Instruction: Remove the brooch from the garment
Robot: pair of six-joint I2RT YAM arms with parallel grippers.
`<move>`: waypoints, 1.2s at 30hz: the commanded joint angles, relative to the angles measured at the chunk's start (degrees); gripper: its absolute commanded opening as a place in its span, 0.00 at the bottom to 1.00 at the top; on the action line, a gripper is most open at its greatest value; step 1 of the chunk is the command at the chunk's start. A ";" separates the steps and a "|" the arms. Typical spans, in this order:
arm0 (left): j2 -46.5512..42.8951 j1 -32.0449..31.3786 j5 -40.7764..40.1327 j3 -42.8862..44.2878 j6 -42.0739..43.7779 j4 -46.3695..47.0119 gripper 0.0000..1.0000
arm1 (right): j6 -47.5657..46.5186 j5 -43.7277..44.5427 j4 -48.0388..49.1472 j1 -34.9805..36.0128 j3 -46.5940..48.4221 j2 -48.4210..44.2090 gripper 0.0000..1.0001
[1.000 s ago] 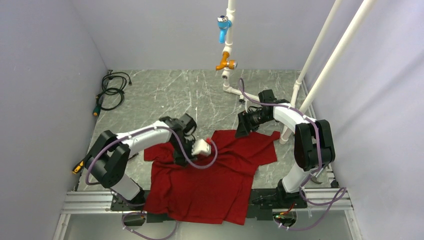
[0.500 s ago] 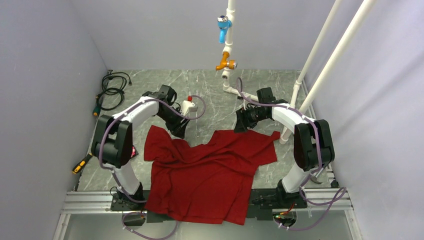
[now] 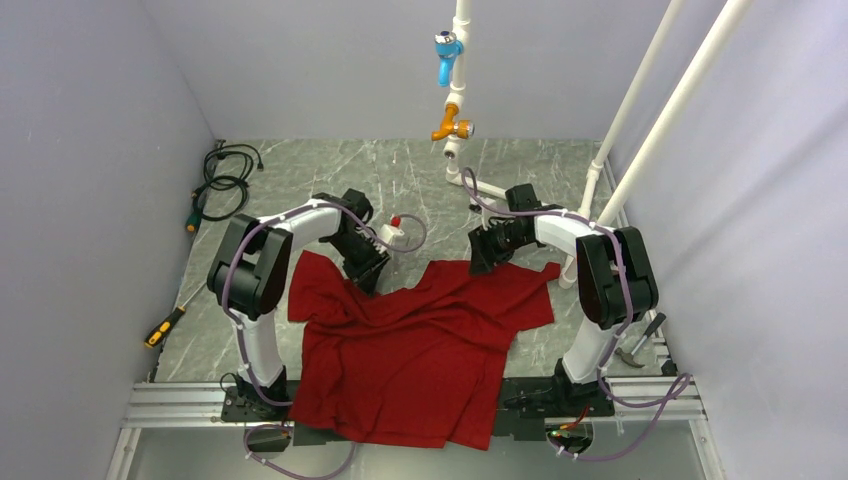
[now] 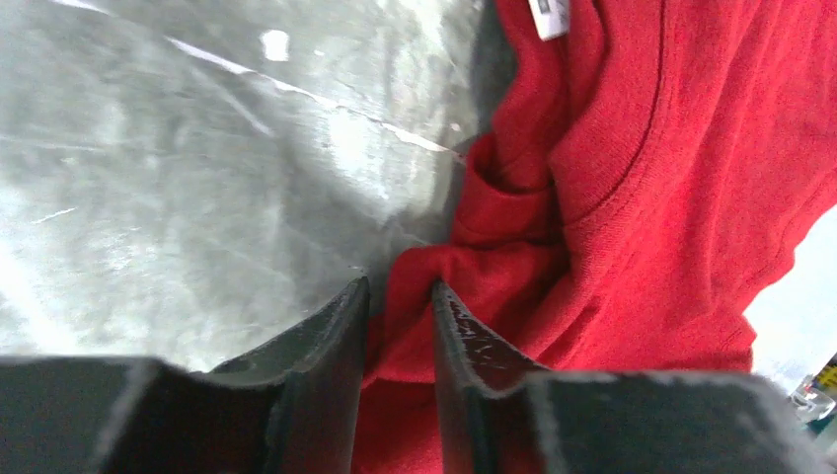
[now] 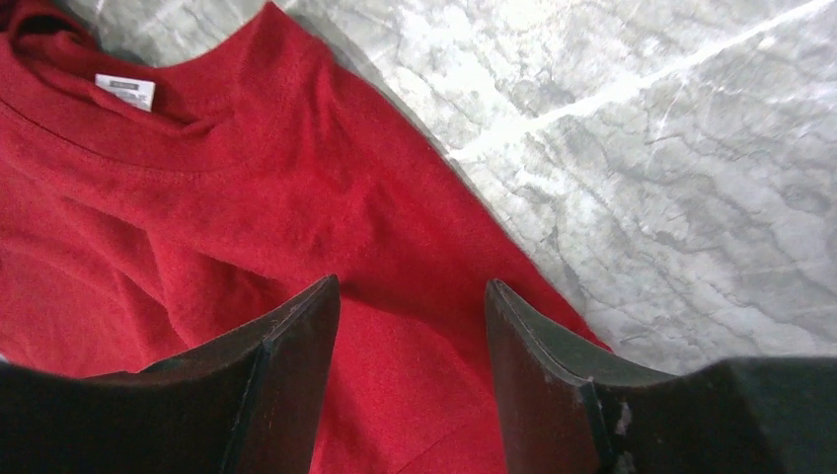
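The red garment (image 3: 420, 350) lies rumpled on the marble table, collar at the far side. Its white label shows in the left wrist view (image 4: 549, 15) and in the right wrist view (image 5: 125, 91). No brooch shows in any view. My left gripper (image 3: 370, 275) is at the garment's far left edge, near the collar. Its jaws (image 4: 400, 286) stand narrow with a fold of red cloth (image 4: 474, 267) between them. My right gripper (image 3: 480, 262) is open just over the garment's far right shoulder (image 5: 410, 286), with flat red cloth (image 5: 395, 375) under the jaws.
A white pipe frame with a blue valve (image 3: 445, 48) and an orange valve (image 3: 452, 126) stands at the back. A black cable coil (image 3: 225, 175) lies at the back left. A yellow-handled screwdriver (image 3: 162, 328) lies at the left edge and a hammer (image 3: 638, 340) at the right.
My left arm lifted off the middle of the garment, swung to the back left, then came down on the garment's far left edge. My right gripper shifted slightly left.
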 commanded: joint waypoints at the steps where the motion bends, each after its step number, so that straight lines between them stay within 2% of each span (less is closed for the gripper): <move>1: -1.69 -0.70 1.02 -1.69 3.53 -2.28 0.22 | -3.47 1.30 -1.23 0.08 -1.35 1.11 0.56; 2: -2.50 -0.43 0.52 -1.78 3.35 -1.27 0.08 | -3.86 1.81 -1.29 0.07 -1.66 1.49 0.54; 3: -3.70 0.12 -0.23 -1.96 2.60 0.58 0.00 | -4.23 2.45 -1.38 0.08 -2.01 1.86 0.50; 7: -8.30 2.57 -4.03 -1.36 -0.87 8.50 0.00 | -5.07 5.10 -1.92 -0.01 -2.77 2.78 0.26; 10: -11.91 3.73 -8.33 -2.48 -1.86 15.54 0.00 | -5.60 6.93 -2.42 -0.01 -3.03 2.50 0.00; 13: -15.14 4.21 -11.75 -5.12 -0.66 20.88 0.00 | -5.73 9.09 -1.92 -0.29 -3.83 1.10 0.00; 16: -18.08 4.33 -11.81 -9.30 5.68 23.03 0.00 | -6.08 10.92 -1.73 -0.68 -4.90 -0.83 0.00; 23: -20.88 4.09 -9.30 -17.58 24.10 14.14 0.00 | -9.58 12.20 -5.20 -1.39 -6.59 -3.57 0.00; 30: -22.11 1.43 -14.25 -21.70 29.83 13.36 0.00 | -15.40 10.73 -10.18 -1.41 -9.25 -6.76 0.00; 31: -22.30 1.35 -14.41 -21.66 29.60 13.51 0.02 | -16.51 10.39 -10.67 -1.41 -9.84 -7.49 0.00; 32: -22.32 1.34 -14.25 -21.06 28.73 13.37 0.09 | -17.33 10.06 -11.12 -1.41 -10.33 -8.16 0.00; 33: -22.03 1.48 -13.93 -19.99 26.55 13.18 0.21 | -18.48 8.90 -11.77 -1.41 -10.52 -8.76 0.00; 35: -20.72 2.18 -11.37 -15.66 22.91 11.80 0.32 | -17.83 8.52 -11.16 -1.41 -10.32 -9.74 0.00; 36: -20.22 2.56 -9.49 -14.29 20.66 11.14 0.38 | -17.18 7.70 -11.04 -1.41 -9.83 -9.87 0.03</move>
